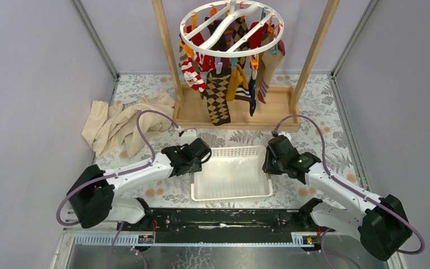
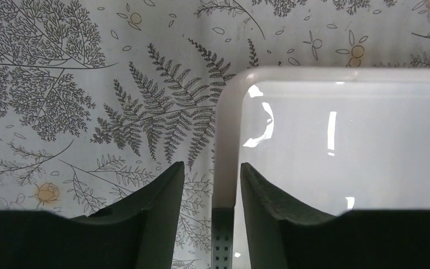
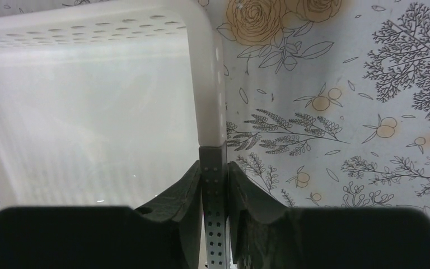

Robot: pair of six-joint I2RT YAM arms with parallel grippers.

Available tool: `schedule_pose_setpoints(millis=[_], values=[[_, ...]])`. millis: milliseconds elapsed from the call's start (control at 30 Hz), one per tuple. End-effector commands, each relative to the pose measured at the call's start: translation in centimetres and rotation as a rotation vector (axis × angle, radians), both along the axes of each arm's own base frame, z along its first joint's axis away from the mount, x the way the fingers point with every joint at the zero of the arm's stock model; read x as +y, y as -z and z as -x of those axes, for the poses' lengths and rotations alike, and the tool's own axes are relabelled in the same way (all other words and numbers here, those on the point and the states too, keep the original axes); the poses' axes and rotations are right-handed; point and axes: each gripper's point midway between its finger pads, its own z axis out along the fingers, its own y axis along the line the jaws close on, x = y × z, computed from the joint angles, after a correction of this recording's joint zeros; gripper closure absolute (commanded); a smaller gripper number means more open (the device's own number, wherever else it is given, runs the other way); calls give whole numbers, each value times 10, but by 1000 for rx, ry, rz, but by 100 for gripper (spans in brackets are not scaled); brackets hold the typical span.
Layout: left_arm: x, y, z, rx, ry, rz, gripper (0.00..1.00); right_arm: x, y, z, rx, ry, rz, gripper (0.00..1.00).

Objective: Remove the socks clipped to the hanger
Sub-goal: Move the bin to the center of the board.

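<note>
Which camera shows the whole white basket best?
The top external view. It shows the whole basket, all four sides at once. The left wrist view shows only one rounded corner and some shiny floor. The right wrist view shows only another corner and a wall with holes.

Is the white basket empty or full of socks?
Empty. The basket shows only its bare white floor; the socks hang on the hanger.

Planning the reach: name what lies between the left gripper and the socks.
Top view: a strip of floral table, then the wooden rack base, between left gripper and socks.
</note>
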Motion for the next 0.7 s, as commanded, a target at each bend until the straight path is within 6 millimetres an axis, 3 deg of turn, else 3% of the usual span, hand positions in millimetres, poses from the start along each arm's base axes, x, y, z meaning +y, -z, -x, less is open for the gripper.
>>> schedule_pose_setpoints(millis=[0,500,533,600,667], values=[[-4,-3,-12,-51,-13,-15,54,0,-24,-21,-96,54,2,74],[-32,-19,-47,-115,5,-29,48,-3,-19,-47,-128,92,94,73],[-33,-19,-47,-113,7,-23,46,-4,-16,-48,-122,89,108,70],[-34,-20,-44,-107,12,-12,42,-3,-16,-49,-118,71,122,53],[-32,-25,-41,-109,16,4,37,-1,-20,-50,-122,55,117,42]])
